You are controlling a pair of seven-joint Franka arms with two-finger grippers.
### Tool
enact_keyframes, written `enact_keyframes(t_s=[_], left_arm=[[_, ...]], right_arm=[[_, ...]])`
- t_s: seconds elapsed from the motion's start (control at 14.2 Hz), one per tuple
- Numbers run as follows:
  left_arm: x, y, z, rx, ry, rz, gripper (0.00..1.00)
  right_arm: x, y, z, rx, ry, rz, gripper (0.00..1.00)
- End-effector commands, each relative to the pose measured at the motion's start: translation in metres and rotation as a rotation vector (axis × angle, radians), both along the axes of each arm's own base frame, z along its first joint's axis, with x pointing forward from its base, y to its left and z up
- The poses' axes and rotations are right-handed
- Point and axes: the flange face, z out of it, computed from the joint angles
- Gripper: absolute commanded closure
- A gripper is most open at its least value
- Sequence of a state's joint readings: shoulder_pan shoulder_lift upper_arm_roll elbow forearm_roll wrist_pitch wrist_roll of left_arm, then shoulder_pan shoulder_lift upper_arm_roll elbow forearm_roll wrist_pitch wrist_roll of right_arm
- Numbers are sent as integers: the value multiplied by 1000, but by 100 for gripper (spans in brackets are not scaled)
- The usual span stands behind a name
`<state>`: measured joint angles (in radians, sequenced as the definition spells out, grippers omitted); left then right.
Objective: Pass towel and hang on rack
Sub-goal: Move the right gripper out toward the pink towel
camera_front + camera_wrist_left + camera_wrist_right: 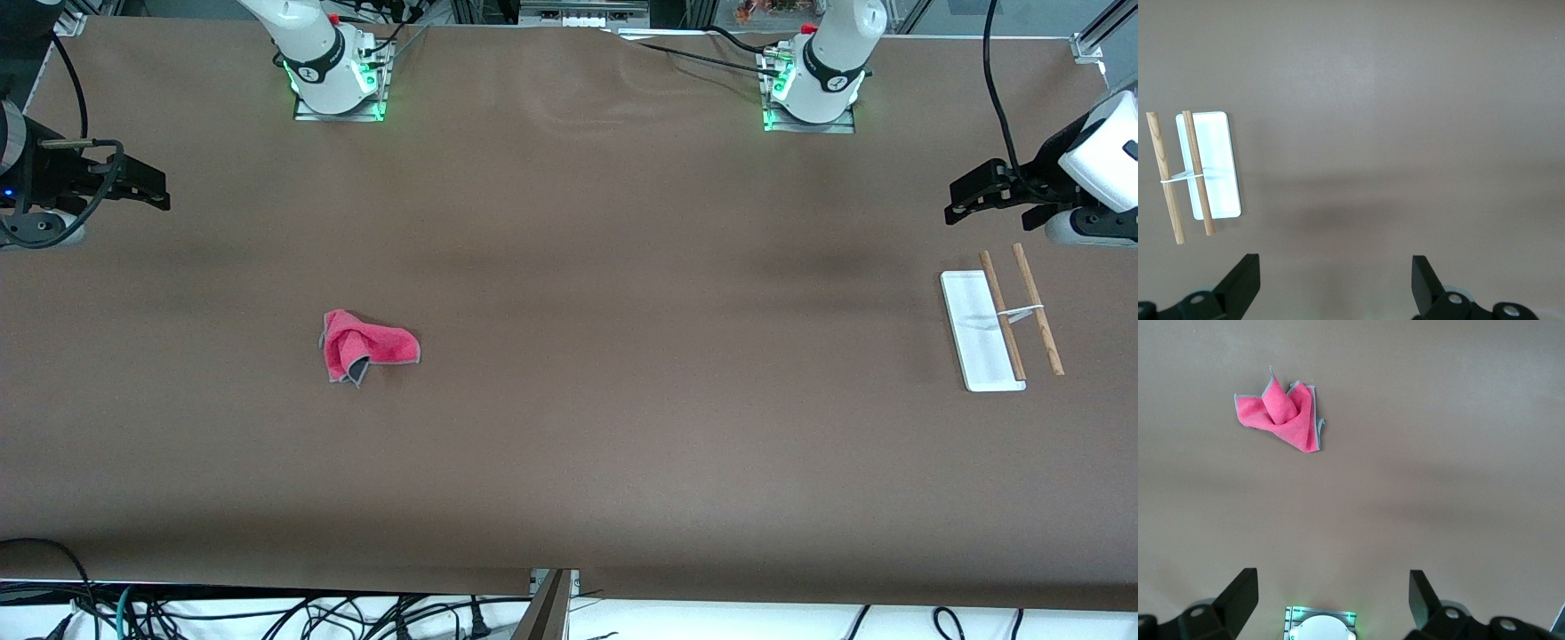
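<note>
The brown table (569, 427) fills the front view, and both arms wait at its ends. The left arm comes from its base at about one o'clock and bends out toward its own end of the table, at three o'clock; its wrist points almost straight down, and the left gripper (965, 203) hovers over bare table with jaws spread wide and nothing between them. The right arm runs from its base at about eleven o'clock out to nine o'clock, where the right gripper (153, 188) hangs over bare table, jaws likewise released and empty.

The rack (1000, 327) stands at the left arm's end, nearer the front camera than the left gripper. Its two wooden rods seem to lean off the white base, though the tilt is hard to judge.

The towel (364, 347) lies crumpled on the table toward the right arm's end, around eight o'clock, well apart from both grippers.
</note>
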<state>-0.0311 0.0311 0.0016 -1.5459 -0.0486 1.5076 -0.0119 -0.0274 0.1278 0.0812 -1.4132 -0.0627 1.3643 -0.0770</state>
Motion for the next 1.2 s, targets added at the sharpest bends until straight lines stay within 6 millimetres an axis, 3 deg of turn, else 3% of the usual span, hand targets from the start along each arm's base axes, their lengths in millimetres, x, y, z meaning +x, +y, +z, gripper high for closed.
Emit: enact_keyframes(t_s=[0.0,1.13], left_arm=[[-3,0,6,-14,0,-20,0],[-2,3,5,-16,4,-14,0]], right_arm=[[2,-1,1,8,-5,-8,0],[10,0,0,-4,-53,6,0]])
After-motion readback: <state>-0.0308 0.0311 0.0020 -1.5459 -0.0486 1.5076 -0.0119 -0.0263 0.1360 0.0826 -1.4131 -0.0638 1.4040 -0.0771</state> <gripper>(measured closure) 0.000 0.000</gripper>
